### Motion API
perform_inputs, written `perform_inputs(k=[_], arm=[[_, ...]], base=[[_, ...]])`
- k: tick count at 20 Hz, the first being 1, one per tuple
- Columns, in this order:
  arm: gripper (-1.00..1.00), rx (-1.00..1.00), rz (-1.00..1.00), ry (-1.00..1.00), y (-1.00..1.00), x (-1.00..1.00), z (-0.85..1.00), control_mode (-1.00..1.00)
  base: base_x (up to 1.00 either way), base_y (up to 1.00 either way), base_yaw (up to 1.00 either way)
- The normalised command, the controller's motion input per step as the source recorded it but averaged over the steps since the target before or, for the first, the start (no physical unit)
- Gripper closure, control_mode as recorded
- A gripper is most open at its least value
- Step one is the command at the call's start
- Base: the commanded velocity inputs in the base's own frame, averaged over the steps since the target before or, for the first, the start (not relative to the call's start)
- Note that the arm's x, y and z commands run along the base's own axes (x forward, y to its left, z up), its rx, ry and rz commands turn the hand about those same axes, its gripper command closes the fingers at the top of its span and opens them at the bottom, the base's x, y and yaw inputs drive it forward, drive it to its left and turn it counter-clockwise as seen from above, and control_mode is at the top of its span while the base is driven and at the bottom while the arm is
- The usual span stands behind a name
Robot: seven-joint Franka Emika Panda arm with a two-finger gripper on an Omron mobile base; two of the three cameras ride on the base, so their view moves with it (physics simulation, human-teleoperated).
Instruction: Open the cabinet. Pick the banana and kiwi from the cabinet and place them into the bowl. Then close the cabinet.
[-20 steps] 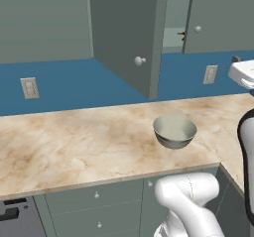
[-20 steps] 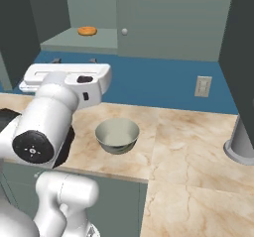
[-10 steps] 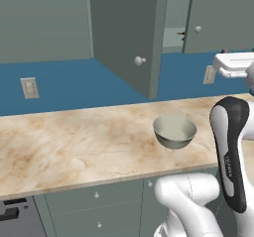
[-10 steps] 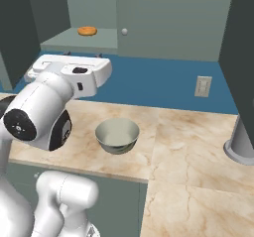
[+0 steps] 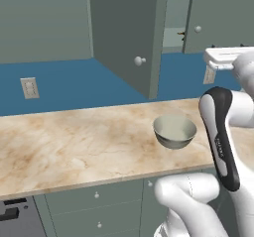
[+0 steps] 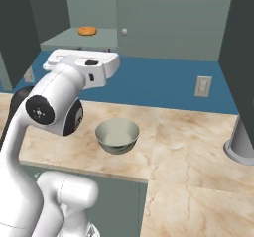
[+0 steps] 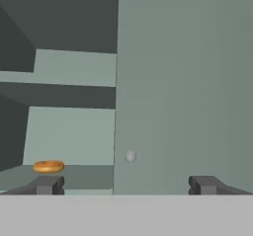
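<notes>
One cabinet [image 7: 183,82] door stood open as the gripper [image 7: 126,184], jaws spread and empty, faced the shelf with the doughnut [image 7: 48,167] ahead-left; reaching the banana was probably next, toward the bowl [image 6: 117,136].

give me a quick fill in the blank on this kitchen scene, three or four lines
1. The cabinet's left door is swung ____.
2. The orange-brown doughnut lies on the cabinet ____.
3. The bowl on the counter has ____ in it.
4. The gripper's jaws stand ____, holding no object.

Missing words: open; shelf; nothing; open
</notes>
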Motion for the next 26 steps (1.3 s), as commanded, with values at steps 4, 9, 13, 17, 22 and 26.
perform_inputs(k=[4, 9, 13, 17, 22, 26], arm=[[-1.00, 0.00, 0.00, 0.00, -0.09, 0.59, -0.09, -1.00], [-1.00, 0.00, 0.00, 0.00, -0.15, 0.65, -0.09, -1.00], [-1.00, 0.00, 0.00, 0.00, -0.24, 0.55, -0.01, -1.00], [-1.00, 0.00, 0.00, 0.00, -0.09, 0.55, 0.00, -1.00], [-1.00, 0.01, 0.02, 0.00, -0.06, 0.37, 0.00, -1.00], [-1.00, 0.06, 0.06, 0.01, -0.07, 0.23, 0.00, -1.00]], base=[[0.00, 0.00, 0.00], [0.00, 0.00, 0.00], [0.00, 0.00, 0.00], [0.00, 0.00, 0.00], [0.00, 0.00, 0.00], [0.00, 0.00, 0.00]])
